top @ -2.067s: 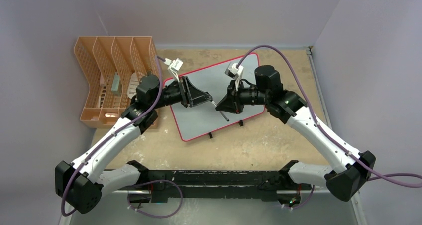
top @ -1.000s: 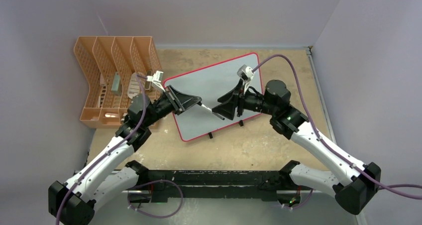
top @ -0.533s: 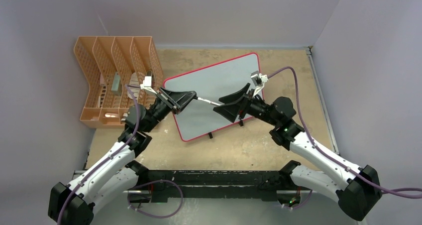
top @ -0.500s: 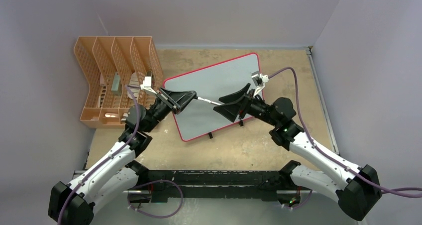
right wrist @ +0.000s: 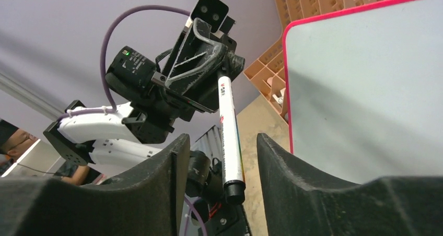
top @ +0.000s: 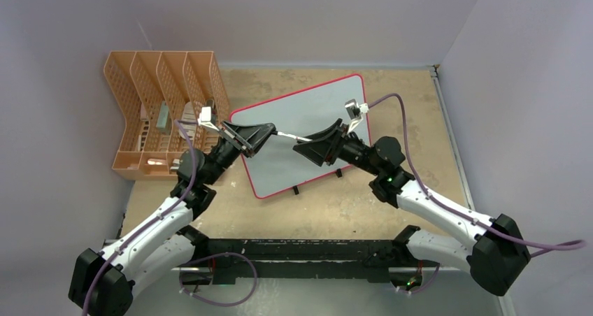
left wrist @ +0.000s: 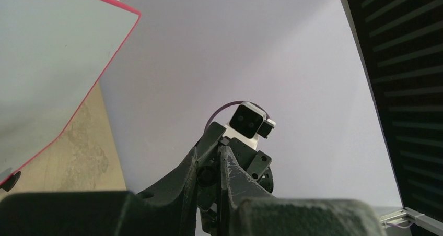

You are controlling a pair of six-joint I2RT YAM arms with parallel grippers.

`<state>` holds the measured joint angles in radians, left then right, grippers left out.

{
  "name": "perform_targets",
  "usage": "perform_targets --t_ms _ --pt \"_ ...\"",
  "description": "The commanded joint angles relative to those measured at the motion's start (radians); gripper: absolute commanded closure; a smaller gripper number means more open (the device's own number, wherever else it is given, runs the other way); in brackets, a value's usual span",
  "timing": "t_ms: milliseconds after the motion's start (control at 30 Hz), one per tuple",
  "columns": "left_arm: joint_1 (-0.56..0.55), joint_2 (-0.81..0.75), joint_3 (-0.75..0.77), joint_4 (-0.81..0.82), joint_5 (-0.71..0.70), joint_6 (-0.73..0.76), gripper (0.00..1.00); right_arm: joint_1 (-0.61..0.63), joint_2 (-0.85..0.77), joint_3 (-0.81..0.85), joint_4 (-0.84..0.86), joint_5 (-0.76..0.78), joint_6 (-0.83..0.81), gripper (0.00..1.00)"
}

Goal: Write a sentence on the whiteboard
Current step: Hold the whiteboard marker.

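Left gripper (right wrist: 211, 58) clamped on marker (right wrist: 230, 137), whose free end sits between right gripper's (right wrist: 222, 138) parted fingers (right wrist: 167, 163), whiteboard (top: 308, 106) beneath.

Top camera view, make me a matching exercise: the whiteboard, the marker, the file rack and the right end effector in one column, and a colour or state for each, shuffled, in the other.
1. whiteboard
2. marker
3. file rack
4. right end effector

A. orange mesh, far left of the table
B. clamped in the left end effector
C. red-pink rim, no writing visible
D. open, straddling the marker's free end

Pairs: 1-C, 2-B, 3-A, 4-D
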<state>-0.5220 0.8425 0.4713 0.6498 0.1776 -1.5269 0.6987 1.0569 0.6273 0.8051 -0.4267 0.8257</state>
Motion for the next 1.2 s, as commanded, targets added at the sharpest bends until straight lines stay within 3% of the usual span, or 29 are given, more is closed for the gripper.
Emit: perform_targets --t_ms 0,467,667,900,1167 --pt "0.002 -0.005 0.024 0.071 0.003 0.011 1.00 0.014 -0.002 0.076 0.034 0.032 -0.013 0.50" --pt "0.001 -0.005 0.042 0.048 0.009 0.040 1.00 0.024 0.024 0.134 -0.032 0.038 -0.043 0.64" --pt "0.001 -0.002 0.046 0.047 0.014 0.051 1.00 0.027 0.025 0.139 -0.047 0.046 -0.051 0.76" --pt "0.001 -0.009 0.033 0.044 0.009 0.037 1.00 0.029 0.022 0.130 -0.029 0.045 -0.048 1.00" --pt "0.001 -0.069 0.010 0.006 -0.084 0.028 1.00 0.029 0.002 0.115 -0.048 0.047 -0.059 1.00"
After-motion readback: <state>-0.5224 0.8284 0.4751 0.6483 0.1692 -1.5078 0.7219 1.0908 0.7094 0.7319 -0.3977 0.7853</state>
